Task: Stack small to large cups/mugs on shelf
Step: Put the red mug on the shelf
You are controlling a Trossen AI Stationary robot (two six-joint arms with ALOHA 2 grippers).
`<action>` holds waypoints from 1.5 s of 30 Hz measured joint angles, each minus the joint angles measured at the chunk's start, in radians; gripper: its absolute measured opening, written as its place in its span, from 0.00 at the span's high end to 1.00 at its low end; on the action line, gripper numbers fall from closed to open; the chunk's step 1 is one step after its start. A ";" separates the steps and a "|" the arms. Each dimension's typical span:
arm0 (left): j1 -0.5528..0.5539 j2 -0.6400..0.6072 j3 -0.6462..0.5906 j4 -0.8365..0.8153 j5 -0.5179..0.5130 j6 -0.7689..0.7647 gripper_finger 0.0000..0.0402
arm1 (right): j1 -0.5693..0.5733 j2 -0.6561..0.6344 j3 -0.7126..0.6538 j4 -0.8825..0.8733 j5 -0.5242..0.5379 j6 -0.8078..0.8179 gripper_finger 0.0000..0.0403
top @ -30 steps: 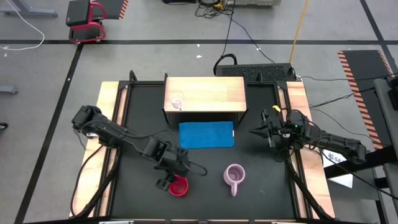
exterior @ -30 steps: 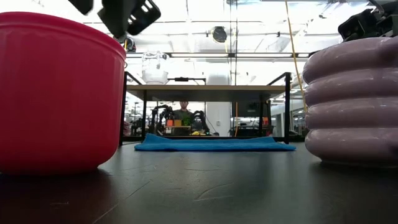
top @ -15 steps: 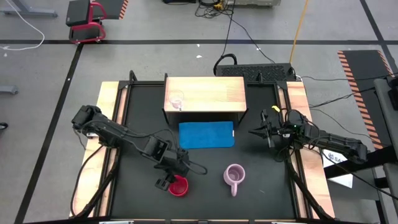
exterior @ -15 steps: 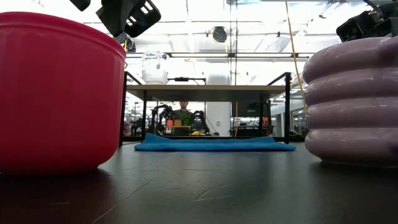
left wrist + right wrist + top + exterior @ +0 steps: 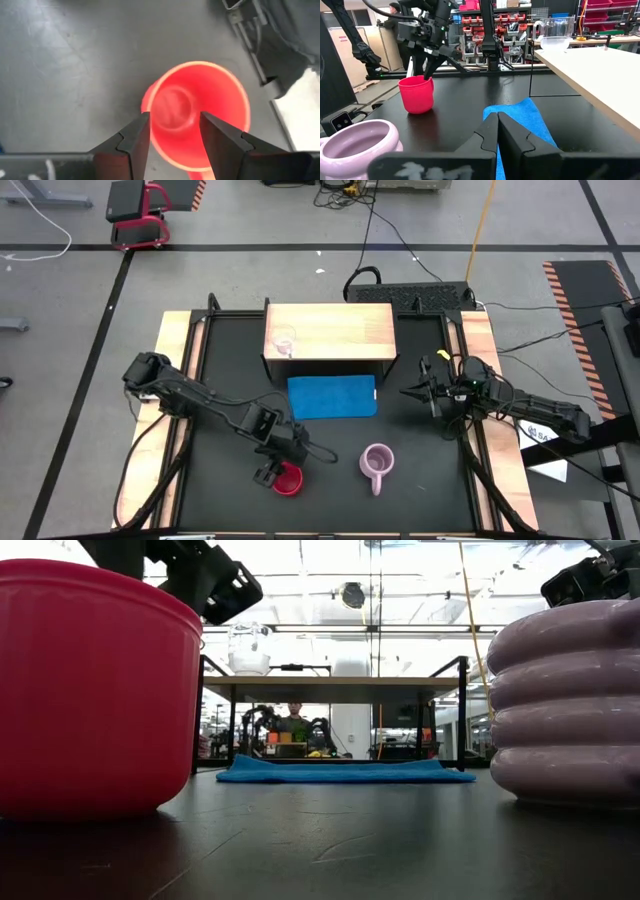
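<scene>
The red mug (image 5: 287,480) stands upright on the black table near the front. It also shows in the left wrist view (image 5: 200,115). My left gripper (image 5: 174,117) is open and points down over the mug's rim. One finger is over the hollow and the other is by the outer wall. The ribbed lilac mug (image 5: 376,463) stands to its right. The small clear glass cup (image 5: 284,342) stands on the left end of the wooden shelf (image 5: 335,330). My right gripper (image 5: 497,125) is shut and empty, hovering at the table's right side. My left gripper comes at the red mug's rim (image 5: 150,107) from above with open fingers on either side of the wall. I cannot tell whether a finger touches it. The mug stands upright on the table.
A flat blue mat (image 5: 332,396) lies on the table in front of the shelf. Wooden strips (image 5: 172,370) border the table's left and right sides. Bare black tabletop lies between the two mugs and the mat.
My left gripper has gone down and a little toward the table's near edge, closer onto the red mug. The mugs and the glass cup have stayed in place.
</scene>
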 joint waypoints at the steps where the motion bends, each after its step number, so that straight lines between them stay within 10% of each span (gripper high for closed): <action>1: 0.000 0.000 0.000 0.000 0.004 -0.001 0.57 | 0.000 0.000 0.000 0.000 0.000 0.000 1.00; 45: 0.001 0.044 0.000 0.036 -0.049 0.024 0.57 | 0.000 0.004 0.000 0.002 0.000 -0.007 1.00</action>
